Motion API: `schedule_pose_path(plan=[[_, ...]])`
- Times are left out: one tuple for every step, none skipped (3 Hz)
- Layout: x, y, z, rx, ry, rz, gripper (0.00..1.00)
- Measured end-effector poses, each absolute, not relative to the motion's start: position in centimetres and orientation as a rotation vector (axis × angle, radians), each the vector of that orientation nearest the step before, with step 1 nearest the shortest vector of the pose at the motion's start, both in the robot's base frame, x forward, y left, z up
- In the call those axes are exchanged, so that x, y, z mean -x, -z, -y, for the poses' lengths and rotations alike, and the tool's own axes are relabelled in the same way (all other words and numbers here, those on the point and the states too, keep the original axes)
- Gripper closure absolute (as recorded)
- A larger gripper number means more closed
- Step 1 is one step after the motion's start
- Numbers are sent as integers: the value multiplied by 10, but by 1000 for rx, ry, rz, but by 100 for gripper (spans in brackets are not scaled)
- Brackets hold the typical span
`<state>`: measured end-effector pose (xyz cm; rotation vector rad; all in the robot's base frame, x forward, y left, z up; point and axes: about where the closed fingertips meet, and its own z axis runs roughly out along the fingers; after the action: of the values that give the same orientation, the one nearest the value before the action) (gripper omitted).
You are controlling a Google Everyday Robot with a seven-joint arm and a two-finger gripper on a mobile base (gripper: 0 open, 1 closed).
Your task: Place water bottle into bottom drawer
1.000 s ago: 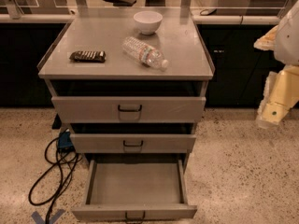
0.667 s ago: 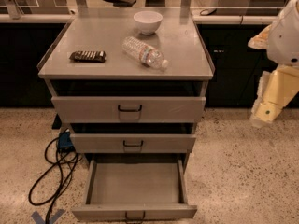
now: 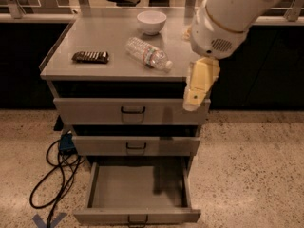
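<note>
The water bottle lies on its side near the middle of the grey cabinet top, white cap pointing front right. The bottom drawer is pulled out and holds nothing. My gripper hangs pale yellow below the big white arm housing, at the cabinet's front right corner, just right of and a little lower than the bottle's cap. It holds nothing that shows.
A white bowl stands behind the bottle. A dark wrapped snack bar lies at the left of the top. The two upper drawers stick out slightly. Black cables lie on the floor to the left.
My arm has moved left from the right edge of the view to the cabinet's front right corner, close to the bottle. The bottle, bowl and drawers have not moved.
</note>
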<state>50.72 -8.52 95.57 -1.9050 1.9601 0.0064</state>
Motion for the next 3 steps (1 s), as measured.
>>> schedule_pose_path(plan=[[-552, -951, 21, 1934, -54, -1901, 0], [-596, -946, -26, 1933, -72, -1918, 0], [-657, -945, -68, 1844, -50, -2064, 0]])
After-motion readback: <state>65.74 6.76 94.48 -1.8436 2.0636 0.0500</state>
